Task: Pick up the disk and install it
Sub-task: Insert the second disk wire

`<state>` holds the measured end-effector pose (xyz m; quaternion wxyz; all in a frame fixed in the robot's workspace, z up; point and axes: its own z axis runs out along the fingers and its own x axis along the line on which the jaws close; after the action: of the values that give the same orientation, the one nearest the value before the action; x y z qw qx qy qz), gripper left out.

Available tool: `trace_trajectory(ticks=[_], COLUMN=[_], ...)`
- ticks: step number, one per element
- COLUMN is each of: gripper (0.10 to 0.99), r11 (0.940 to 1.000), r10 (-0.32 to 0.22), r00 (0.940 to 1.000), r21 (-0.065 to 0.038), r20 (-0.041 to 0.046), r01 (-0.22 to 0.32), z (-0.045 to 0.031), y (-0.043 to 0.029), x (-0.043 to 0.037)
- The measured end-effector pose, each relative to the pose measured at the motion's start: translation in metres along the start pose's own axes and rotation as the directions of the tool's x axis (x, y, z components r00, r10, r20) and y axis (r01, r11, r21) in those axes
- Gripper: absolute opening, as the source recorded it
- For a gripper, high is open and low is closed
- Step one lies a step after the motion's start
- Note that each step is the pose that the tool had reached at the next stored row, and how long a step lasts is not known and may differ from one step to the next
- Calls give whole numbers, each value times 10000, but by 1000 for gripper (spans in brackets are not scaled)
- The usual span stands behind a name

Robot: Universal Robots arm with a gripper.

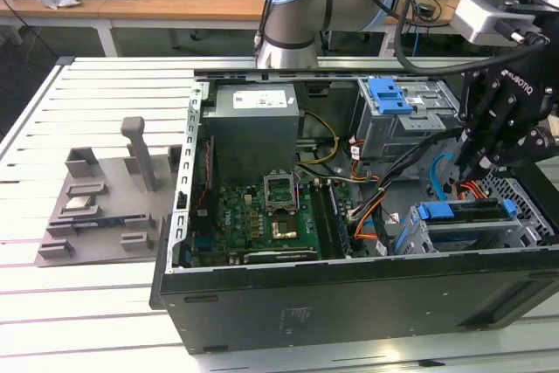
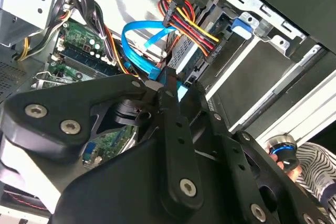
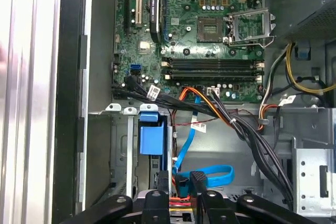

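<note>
Slatted white table (image 1: pixel 96 303), one open computer case (image 1: pixel 349 303), one gripper (image 1: pixel 476 168) inside.

Cable bundle (image 3: pixel 247 129) crowds the drive cage (image 1: pixel 472 224); motherboard (image 1: pixel 262 216) lies open above.

I am seeing the gripper (image 1: pixel 483 166) cut off by the frame edge in both wrist views, and its black linkage is hiding much of the motherboard (image 2: pixel 79 45) in the second wrist view. In the exterior view I cannot tell whether the fingers are touching the disk (image 1: pixel 463 211), as most of the disk is sitting hidden inside the drive cage (image 1: pixel 524 224). The robot arm (image 1: pixel 301 6) is running out past the top edge. A striped sleeve (image 2: pixel 315 166) is being cropped at the corner.
</note>
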<state>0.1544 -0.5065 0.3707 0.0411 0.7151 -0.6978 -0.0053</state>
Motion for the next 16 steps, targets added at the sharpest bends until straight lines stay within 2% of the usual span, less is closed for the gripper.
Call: trace_trajectory(ticks=[3, 5, 8, 10, 11, 12, 16], gripper=[286, 161, 161, 161, 161, 161, 161], r11=[10000, 10000, 10000, 10000, 10000, 10000, 10000], r10=[-10, -15, -23, -22, -21, -22, -23], r00=[10000, 10000, 10000, 10000, 10000, 10000, 10000], r21=[1, 1, 1, 2, 0, -1, -5], r20=[0, -1, -2, -22, -29, -29, -34], r01=[10, 15, 23, 22, 21, 22, 23], z=[0, 0, 0, 4, 20, 40, 158], y=[1, 1, 1, 2, 2, -2, -40], x=[0, 0, 0, 45, 96, 114, 124])
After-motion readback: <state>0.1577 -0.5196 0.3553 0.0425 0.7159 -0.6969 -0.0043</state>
